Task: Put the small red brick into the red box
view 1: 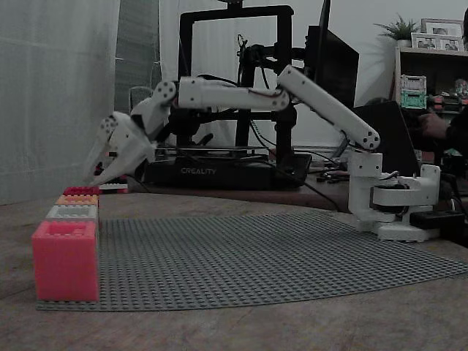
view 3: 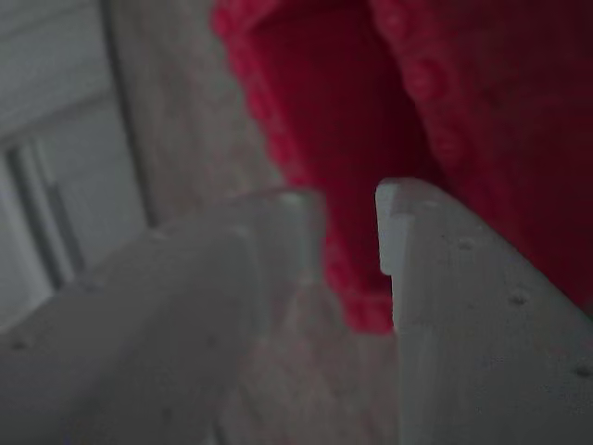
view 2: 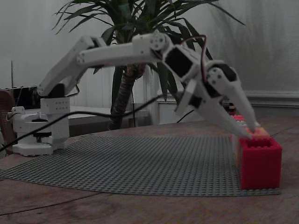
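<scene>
White "CREALITY" lettering reads on the front of the black 3D printer base (view 1: pixel 219 172), far side of the table behind the arm, in a fixed view. No other text, number or label is legible anywhere; shelf items at far right are too small.

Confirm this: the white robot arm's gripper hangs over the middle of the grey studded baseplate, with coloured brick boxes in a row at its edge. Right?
Not quite. The gripper hangs over the row of coloured brick boxes at the edge of the grey studded baseplate, not its middle; both fixed views show it.
</scene>
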Controlling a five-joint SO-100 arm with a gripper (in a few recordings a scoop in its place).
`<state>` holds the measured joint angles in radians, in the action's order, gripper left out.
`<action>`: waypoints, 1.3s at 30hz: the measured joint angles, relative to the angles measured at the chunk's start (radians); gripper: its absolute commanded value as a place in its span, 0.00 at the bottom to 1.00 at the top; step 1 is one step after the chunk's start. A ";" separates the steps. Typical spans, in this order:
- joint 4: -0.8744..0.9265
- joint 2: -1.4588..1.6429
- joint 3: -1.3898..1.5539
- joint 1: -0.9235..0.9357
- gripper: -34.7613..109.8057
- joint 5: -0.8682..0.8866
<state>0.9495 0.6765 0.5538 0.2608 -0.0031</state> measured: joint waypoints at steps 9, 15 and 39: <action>0.083 0.551 0.522 -0.086 0.24 -0.063; 0.163 0.986 1.019 -0.163 0.24 -0.106; 0.310 2.269 2.237 -0.264 0.24 -0.087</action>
<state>1.2594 2.9452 2.7903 -0.0031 -0.0905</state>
